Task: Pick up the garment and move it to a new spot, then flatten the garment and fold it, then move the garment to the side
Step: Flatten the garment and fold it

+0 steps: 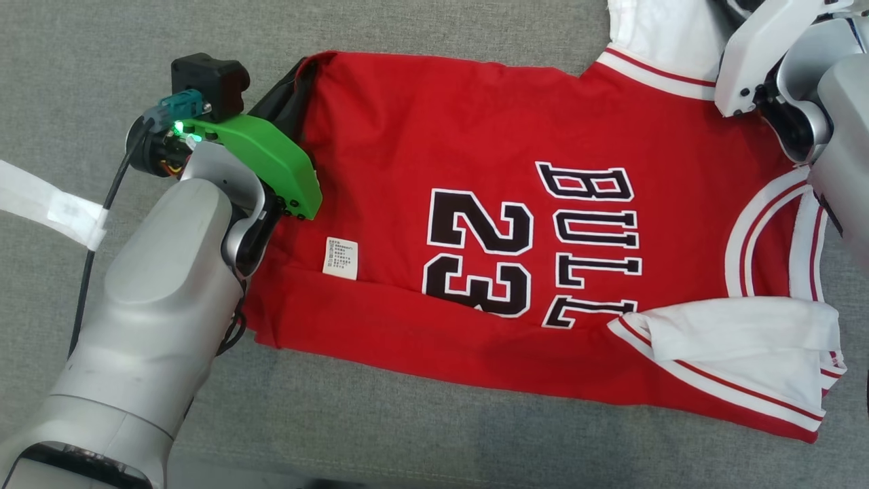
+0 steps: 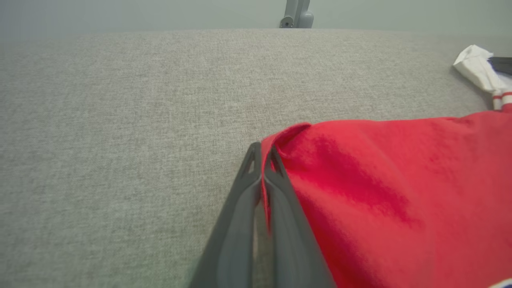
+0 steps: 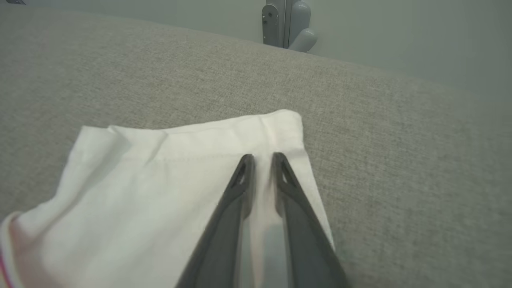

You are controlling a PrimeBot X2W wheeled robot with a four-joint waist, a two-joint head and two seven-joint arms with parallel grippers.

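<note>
The garment (image 1: 475, 136) is a red basketball jersey with white sleeves, lying spread on a grey cloth surface with "BULLS 23" facing up. My left gripper (image 1: 302, 71) is shut on the red hem corner (image 2: 280, 140) at the jersey's far left edge; the left wrist view shows red cloth pinched between its fingers (image 2: 262, 154). My right gripper (image 3: 262, 160) rests on the far white sleeve (image 3: 160, 192), its fingers a narrow gap apart. Whether sleeve cloth is caught between them is unclear. The right arm's wrist (image 1: 767, 61) sits at the top right. The near white sleeve (image 1: 740, 333) is folded over.
The grey cloth surface (image 1: 441, 435) extends around the jersey. A strip of white tape (image 1: 54, 204) lies at the left by my left arm's cable. A grey post (image 3: 286, 24) stands beyond the far edge.
</note>
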